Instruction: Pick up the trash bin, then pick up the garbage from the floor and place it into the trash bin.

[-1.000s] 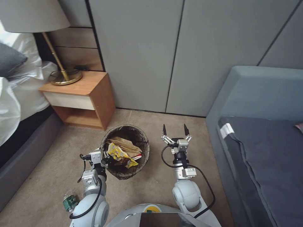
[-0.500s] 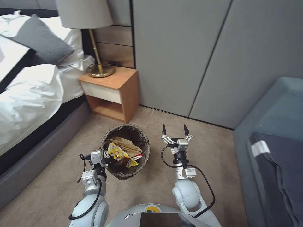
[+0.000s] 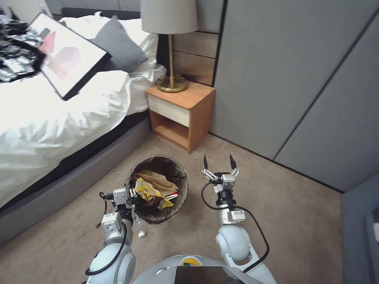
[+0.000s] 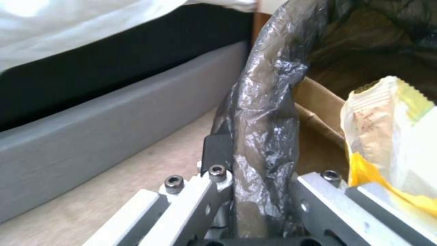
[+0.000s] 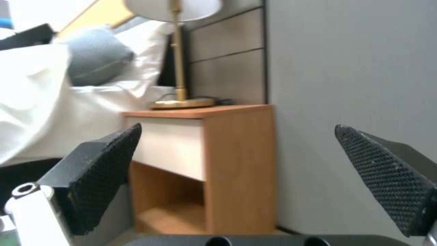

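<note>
The trash bin [image 3: 179,173], lined with a dark bag, hangs just in front of me, tilted toward me. My left gripper [image 3: 132,199] is shut on the near left of its rim. In the left wrist view the fingers [image 4: 217,150] pinch the bag-covered rim [image 4: 268,85]. Garbage lies inside: a tan paper bag [image 3: 156,179] and a yellow snack packet [image 3: 152,195], the packet [image 4: 391,136] also close to the left wrist camera. A small clear bottle [image 3: 139,228] lies on the carpet beside my left arm. My right gripper [image 3: 218,161] is open and holds nothing, right of the bin, its pads [image 5: 107,171] wide apart.
A bed [image 3: 59,118] with white sheets, a grey pillow and a framed picture [image 3: 67,59] runs along the left. A wooden nightstand [image 3: 183,110] with a brass lamp [image 3: 169,51] stands ahead by the grey wall panels [image 3: 296,79]. Open carpet [image 3: 292,213] lies to the right.
The camera has swung left: bed and nightstand slid right in the picture and the blue sofa mostly left the view. Arms and bin hold the same pose. A clear bottle now shows by my left arm.
</note>
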{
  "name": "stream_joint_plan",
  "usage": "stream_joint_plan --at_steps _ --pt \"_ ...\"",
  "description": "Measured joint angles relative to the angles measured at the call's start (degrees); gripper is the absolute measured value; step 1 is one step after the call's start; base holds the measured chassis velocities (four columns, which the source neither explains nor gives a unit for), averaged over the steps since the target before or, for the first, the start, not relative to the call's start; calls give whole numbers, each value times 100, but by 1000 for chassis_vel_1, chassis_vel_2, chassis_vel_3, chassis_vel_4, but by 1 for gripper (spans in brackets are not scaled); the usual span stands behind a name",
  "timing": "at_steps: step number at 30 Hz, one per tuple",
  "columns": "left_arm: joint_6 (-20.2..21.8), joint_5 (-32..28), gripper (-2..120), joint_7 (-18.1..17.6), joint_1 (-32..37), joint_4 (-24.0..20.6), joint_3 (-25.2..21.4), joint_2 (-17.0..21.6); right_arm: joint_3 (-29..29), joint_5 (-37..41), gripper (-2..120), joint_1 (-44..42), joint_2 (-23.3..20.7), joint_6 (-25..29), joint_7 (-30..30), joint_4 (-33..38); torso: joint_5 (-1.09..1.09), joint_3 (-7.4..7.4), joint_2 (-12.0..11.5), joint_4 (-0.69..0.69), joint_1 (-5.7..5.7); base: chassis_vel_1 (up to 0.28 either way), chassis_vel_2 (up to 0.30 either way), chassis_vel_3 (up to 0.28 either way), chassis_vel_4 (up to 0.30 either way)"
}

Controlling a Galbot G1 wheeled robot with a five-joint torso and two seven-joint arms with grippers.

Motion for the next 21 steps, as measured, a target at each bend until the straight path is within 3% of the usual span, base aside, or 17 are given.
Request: stream_joint_plan --at_steps 21 --pt "-23 3 0 3 -53 75 -4 -15 34 -191 100 14 49 93 4 -6 -1 0 0 1 0 124 123 132 124"
